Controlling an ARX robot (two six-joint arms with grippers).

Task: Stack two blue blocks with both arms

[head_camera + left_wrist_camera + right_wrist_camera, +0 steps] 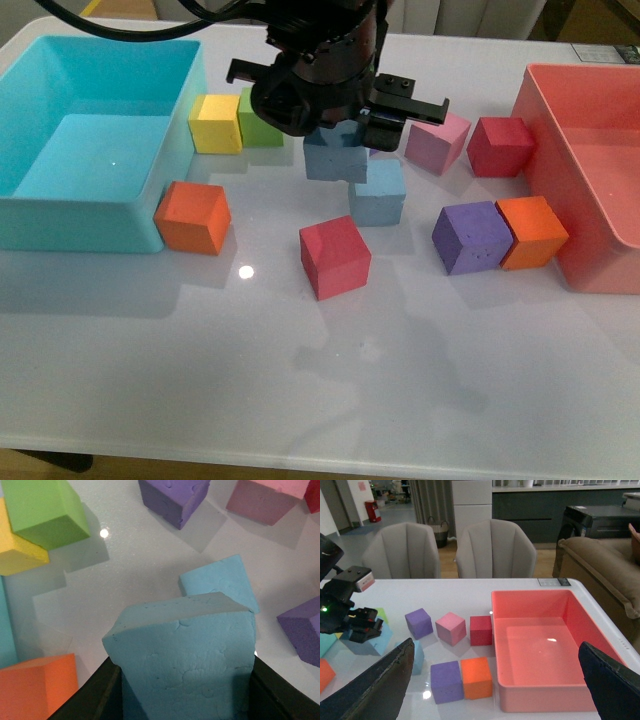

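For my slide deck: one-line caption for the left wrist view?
Left gripper grips the first blue block; the second blue block rests on the white table beyond it.

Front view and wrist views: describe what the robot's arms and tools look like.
The left arm is black, with a bulky rounded housing, flat brackets and black cables looping above. In the right wrist view it carries a pale block with a red label and a green light. The right tool's fingers are dark, finely ribbed wedges.
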